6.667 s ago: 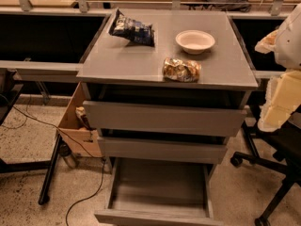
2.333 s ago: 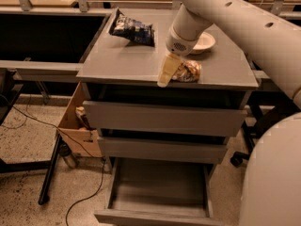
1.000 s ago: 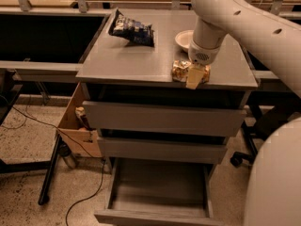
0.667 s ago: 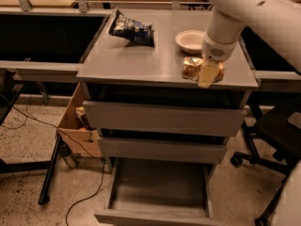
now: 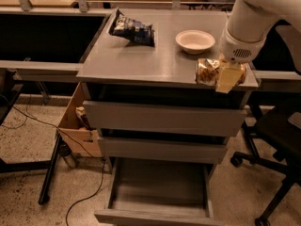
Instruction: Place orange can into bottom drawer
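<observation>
My tool (image 5: 230, 77) sits at the can (image 5: 207, 71), which is held above the tabletop (image 5: 141, 60) between the tool's fingers. I've clamped it. This looks like the carry step. Next: carry down to the open drawer (image 5: 160, 187) below.

White arm (image 5: 249, 18), cream gripper (image 5: 229, 77)
Smooth rounded shell, dotted grille (image 5: 241, 53) at wrist; gripper sits at 3 o'clock.

The shiny gold-orange and brown mottled can (image 5: 206, 71) is held above the plain grey tabletop (image 5: 141, 60). The pale cream-yellow gripper (image 5: 226, 79) on a white arm (image 5: 244, 27) is gripping it at the right front corner. The round bowl (image 5: 195, 41) is off-white, the crinkled chip bag (image 5: 132, 30) dark blue with white print, and the wide bottom drawer (image 5: 160, 187) flat grey.
</observation>
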`<state>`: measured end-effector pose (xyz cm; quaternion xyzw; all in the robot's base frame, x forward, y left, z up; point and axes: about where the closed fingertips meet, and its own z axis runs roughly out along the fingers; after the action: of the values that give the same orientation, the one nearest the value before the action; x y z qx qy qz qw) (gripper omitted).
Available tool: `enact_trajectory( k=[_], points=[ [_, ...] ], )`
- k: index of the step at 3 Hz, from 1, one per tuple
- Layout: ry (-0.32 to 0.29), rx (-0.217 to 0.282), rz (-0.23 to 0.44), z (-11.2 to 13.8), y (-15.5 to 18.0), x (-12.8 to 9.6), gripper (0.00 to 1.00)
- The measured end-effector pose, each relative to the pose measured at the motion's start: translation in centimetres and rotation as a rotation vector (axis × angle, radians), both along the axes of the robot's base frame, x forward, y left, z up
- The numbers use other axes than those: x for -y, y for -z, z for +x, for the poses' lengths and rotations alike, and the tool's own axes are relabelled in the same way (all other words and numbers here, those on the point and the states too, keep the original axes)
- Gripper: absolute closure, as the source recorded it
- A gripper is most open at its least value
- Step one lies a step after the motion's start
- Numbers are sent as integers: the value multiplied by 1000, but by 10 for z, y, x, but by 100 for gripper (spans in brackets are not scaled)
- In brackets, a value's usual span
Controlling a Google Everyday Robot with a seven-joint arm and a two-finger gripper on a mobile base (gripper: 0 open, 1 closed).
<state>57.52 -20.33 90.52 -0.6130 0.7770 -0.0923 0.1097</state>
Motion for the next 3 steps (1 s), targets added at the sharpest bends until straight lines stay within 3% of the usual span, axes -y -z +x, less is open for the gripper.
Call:
enact_trajectory(
  k=[1,2,3],
  points=[
    [-11,-36,29,-26,25,4,100],
    [16,-95,110,-42,70,3,100],
    [44,-157,140,-38,109,0,100]
  ],
)
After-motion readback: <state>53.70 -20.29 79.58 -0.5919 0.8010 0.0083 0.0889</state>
